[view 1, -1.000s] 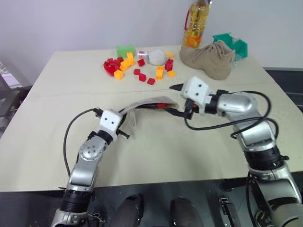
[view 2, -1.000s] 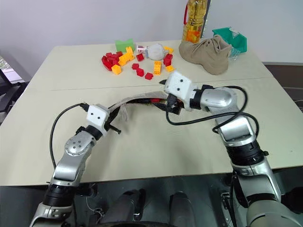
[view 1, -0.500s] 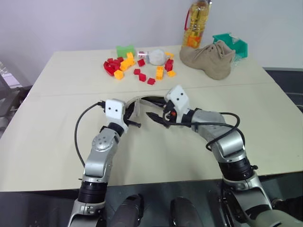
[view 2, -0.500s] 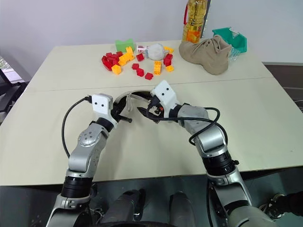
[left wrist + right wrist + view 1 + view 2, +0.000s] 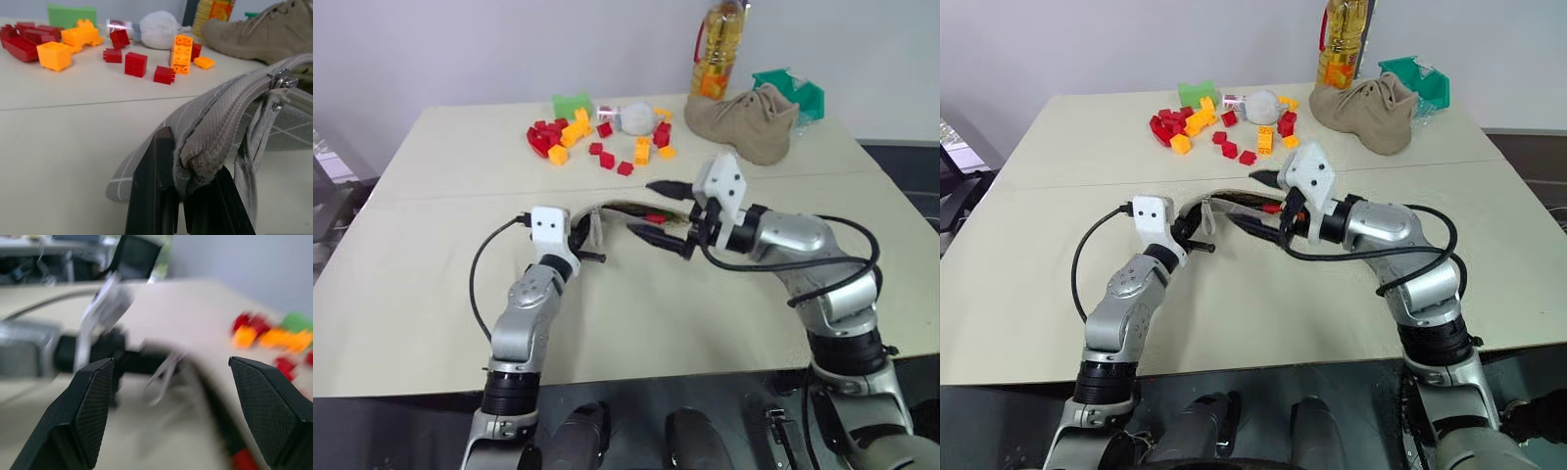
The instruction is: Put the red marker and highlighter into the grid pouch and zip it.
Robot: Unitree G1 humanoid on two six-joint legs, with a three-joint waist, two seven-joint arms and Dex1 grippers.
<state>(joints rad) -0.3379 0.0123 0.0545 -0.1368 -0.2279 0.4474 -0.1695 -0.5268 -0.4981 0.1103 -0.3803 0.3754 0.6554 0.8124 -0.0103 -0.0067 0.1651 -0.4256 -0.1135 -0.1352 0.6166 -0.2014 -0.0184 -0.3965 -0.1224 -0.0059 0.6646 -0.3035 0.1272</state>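
Presently the left gripper (image 5: 590,257) has its jaws clamped on the end of the grid pouch (image 5: 215,122), which lies lengthwise across the counter (image 5: 431,284), its mouth gaping; the red marker (image 5: 654,217) shows inside, the highlighter cannot be made out. The right gripper (image 5: 658,210), jaws wide and empty, hovers over the opposite end; the zipper pull (image 5: 277,81) lies nearer the left; bare counter surrounds the pouch.

left gripper (image 5: 1197,235): pinching grid pouch (image 5: 1234,203) | right gripper (image 5: 1255,202): spread
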